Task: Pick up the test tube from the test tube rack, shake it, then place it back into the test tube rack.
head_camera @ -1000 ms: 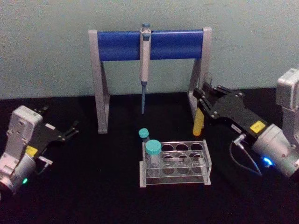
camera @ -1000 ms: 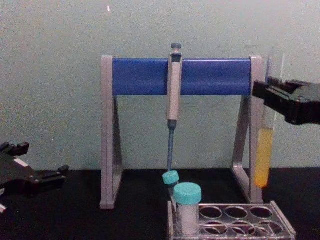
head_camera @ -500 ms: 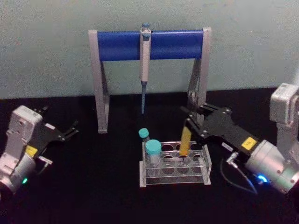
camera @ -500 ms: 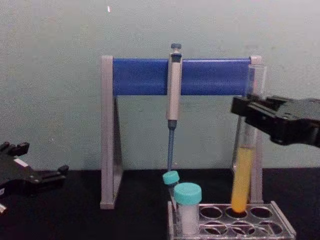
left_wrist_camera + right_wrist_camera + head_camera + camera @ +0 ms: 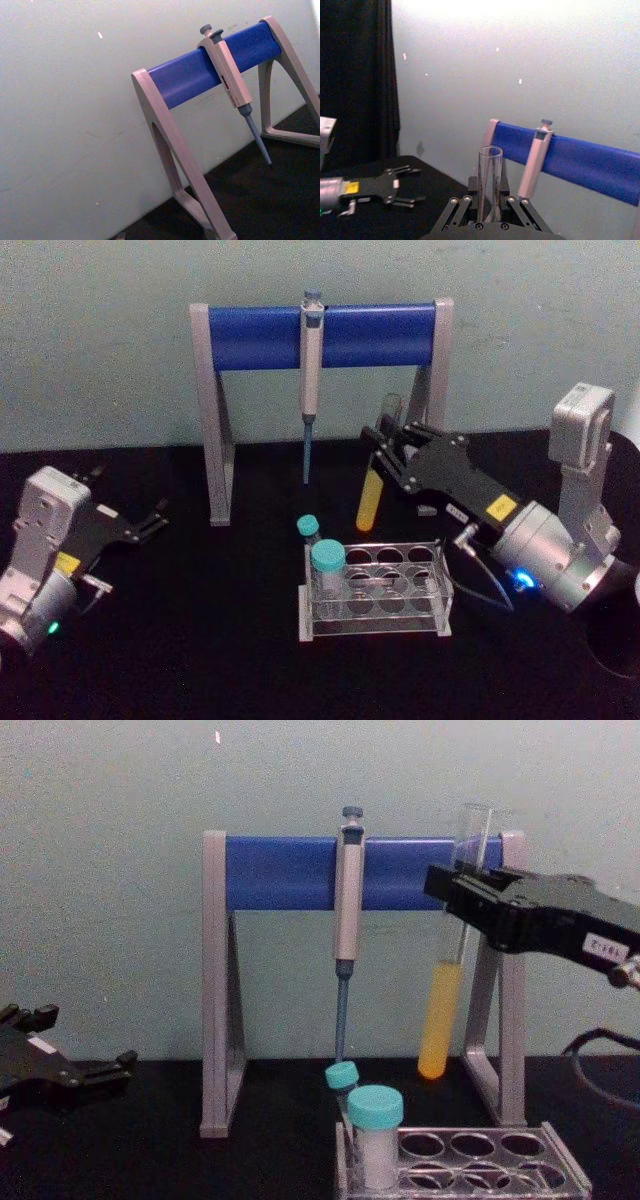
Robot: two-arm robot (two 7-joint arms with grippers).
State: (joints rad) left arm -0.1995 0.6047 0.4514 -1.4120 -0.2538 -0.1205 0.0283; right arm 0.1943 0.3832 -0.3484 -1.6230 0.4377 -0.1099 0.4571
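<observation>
1. Since half a second ago, the test tube (image 5: pixel 371 502) swings to the left in the air and hangs tilted above the test tube rack.
2. Right gripper (image 5: pixel 388 443) clamps its upper glass, likely for shaking.
3. Left gripper (image 5: pixel 150 518) idles, spread open, at the counter's (image 5: pixel 200 650) left.

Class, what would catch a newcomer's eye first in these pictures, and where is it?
The test tube of yellow-orange liquid, held tilted in the air by the right hand, behind the test tube rack. Then the blue-barred stand at the back, a pipette hanging from it. The left hand sits idle at the left.
</observation>
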